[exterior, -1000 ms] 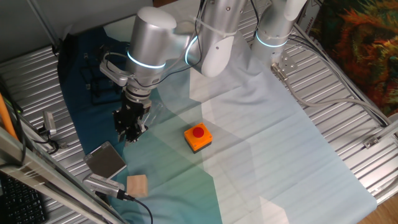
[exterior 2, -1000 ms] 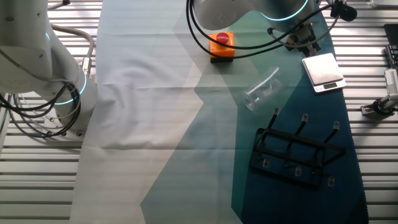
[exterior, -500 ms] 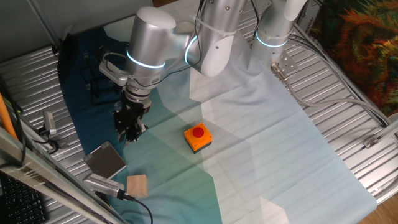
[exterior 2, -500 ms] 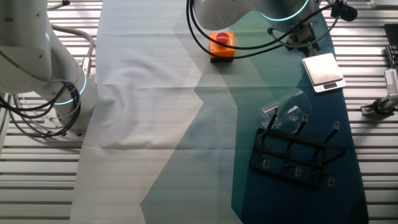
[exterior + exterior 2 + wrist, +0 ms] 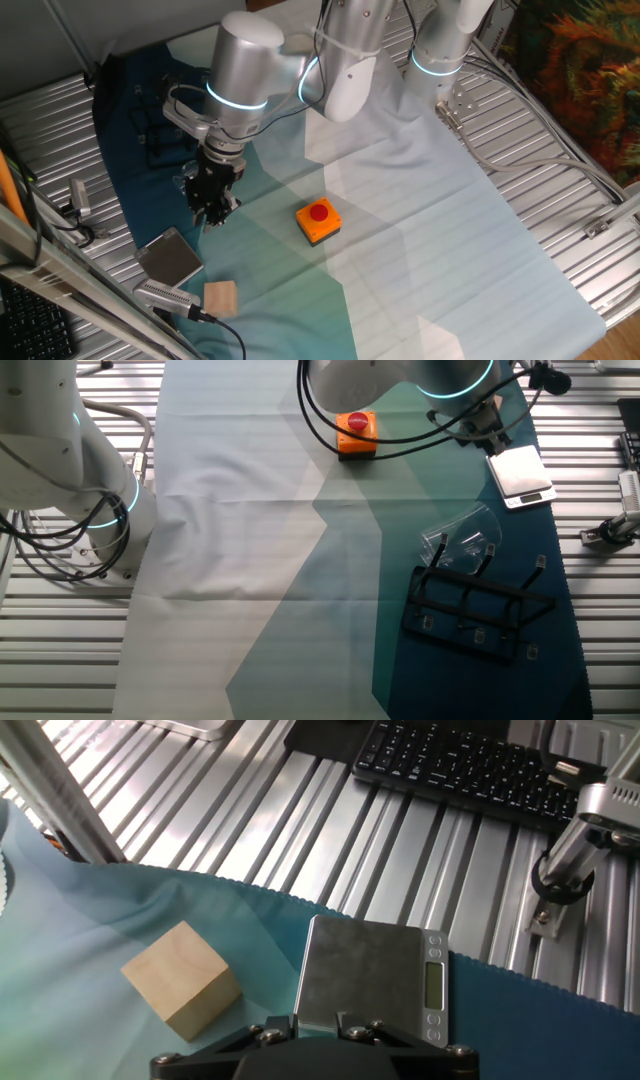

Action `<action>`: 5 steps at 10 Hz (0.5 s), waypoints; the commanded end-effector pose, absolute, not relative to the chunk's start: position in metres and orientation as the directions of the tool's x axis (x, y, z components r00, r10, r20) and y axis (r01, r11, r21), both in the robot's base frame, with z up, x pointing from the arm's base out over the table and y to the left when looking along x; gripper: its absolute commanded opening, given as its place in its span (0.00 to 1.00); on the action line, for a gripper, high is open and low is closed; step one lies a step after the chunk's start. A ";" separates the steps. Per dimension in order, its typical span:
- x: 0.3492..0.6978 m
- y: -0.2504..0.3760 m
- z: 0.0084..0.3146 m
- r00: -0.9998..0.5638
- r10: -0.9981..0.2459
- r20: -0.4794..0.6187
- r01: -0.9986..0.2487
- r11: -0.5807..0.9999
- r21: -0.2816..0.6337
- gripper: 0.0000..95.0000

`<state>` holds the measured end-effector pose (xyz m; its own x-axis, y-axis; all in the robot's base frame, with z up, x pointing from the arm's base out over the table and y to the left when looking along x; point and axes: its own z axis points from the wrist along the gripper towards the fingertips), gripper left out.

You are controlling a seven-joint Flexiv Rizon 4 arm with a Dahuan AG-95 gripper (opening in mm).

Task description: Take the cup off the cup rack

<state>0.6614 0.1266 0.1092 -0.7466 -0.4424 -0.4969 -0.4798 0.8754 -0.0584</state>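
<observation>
**Cup lies against the rack**

We see the clear, colourless handleless tumbler [image 5: 462, 540] tipped on the tabletop, touching the black thin-wire cup rack [image 5: 472, 605] at its 12 o'clock edge. Our two-finger gripper [image 5: 209, 213] hangs apart, holding nothing; whether it is spread or closed, we cannot tell.

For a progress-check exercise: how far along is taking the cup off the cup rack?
Done: nothing visibly. The cup lies tilted at the far pegs of the cup rack; whether it is hooked on or just touching is unclear. In hand: nothing, since the gripper hangs near the grey scale, away from the cup. Left: reach, grasp, lift clear.
</observation>
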 end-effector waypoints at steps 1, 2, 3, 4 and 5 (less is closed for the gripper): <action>0.671 0.112 0.100 -0.715 -0.572 -0.402 -0.572 0.809 -0.133 0.20; 0.674 0.107 0.098 -0.706 -0.590 -0.392 -0.591 0.795 -0.134 0.20; 0.681 0.093 0.093 -0.696 -0.620 -0.362 -0.623 0.772 -0.126 0.20; 0.684 0.082 0.091 -0.694 -0.639 -0.332 -0.642 0.758 -0.118 0.20; 0.685 0.072 0.090 -0.698 -0.647 -0.309 -0.653 0.751 -0.098 0.20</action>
<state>0.6919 0.0652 0.0956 -0.7113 -0.6166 -0.3373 -0.5848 0.7855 -0.2026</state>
